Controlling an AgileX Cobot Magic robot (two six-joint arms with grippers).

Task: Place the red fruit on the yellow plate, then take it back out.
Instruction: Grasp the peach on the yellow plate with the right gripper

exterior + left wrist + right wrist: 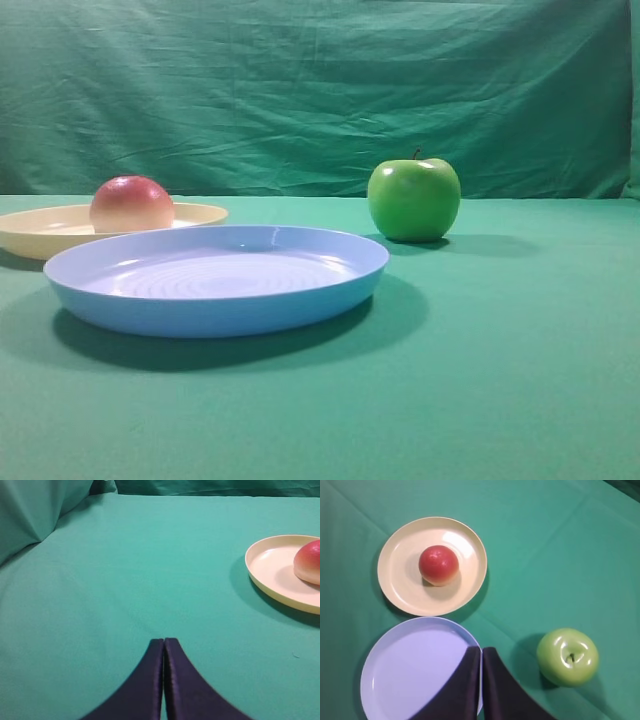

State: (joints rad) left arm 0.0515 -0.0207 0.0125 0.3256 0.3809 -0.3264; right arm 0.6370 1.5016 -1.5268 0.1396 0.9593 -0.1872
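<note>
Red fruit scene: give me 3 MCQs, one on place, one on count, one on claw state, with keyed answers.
1. Where is the red fruit?
A. on the blue plate
B. on the yellow plate
C. on the cloth beside the green apple

2. How many plates are on the table?
A. one
B. two
C. three

3. How does the right claw stand?
A. shut, holding nothing
B. shut on the red fruit
C. wide open over the apple

Answers:
1 B: the fruit sits inside the yellow plate.
2 B: only the yellow plate and the blue plate show.
3 A: the right claw has its fingers pressed together above the blue plate's edge, apart from the fruit and the green apple.
</note>
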